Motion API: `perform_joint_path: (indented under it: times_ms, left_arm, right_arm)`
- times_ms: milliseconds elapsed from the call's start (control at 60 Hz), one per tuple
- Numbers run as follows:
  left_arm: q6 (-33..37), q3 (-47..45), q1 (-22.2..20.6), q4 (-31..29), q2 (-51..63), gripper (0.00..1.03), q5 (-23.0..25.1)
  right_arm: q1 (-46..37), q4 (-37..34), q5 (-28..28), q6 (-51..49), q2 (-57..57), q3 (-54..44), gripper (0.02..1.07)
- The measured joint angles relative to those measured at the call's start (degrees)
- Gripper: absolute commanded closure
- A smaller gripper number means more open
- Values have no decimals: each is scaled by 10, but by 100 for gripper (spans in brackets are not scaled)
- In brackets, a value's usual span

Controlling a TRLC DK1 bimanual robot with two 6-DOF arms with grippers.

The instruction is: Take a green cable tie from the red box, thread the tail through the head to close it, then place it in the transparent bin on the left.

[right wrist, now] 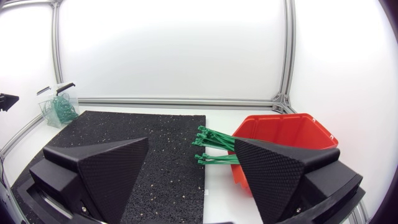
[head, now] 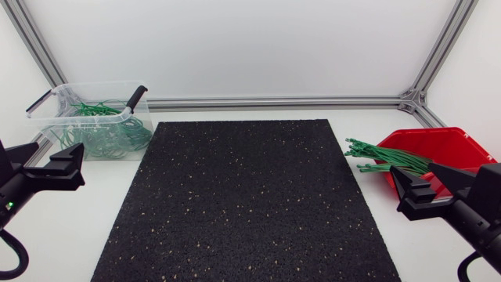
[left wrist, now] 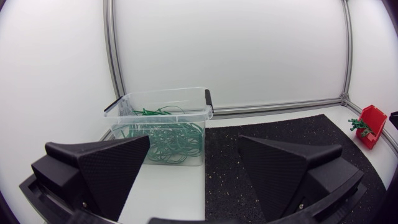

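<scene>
Jaws wide open and empty on left gripper (left wrist: 193, 146) and right gripper (right wrist: 191, 146). Green cable ties (right wrist: 211, 138) overhang the red box (right wrist: 286, 130) near the table's (head: 368, 211) right edge. They seem light, springy and slippery, best pinched at one protruding end.

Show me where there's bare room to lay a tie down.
The whole black mat, between the transparent bin and the red box, is bare. The table behind the mat too. Crowded only where green cable ties stick out of the box toward the mat.

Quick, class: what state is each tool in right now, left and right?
Left tool: open, holding nothing.
Right tool: open, holding nothing.
</scene>
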Motion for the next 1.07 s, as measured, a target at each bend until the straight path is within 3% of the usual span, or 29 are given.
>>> perform_joint_path:
  times_ms: [450,817,1067]
  left_arm:
    - [-17,-114,-11,20,-133,5,7]
    - [-31,-203,-19,40,-237,5,18]
    - [-32,-207,-20,48,-258,5,18]
  right_arm:
    - [45,93,94,2,-132,-115,7]
    - [47,96,99,2,-141,-121,7]
    - [47,96,99,2,-141,-121,7]
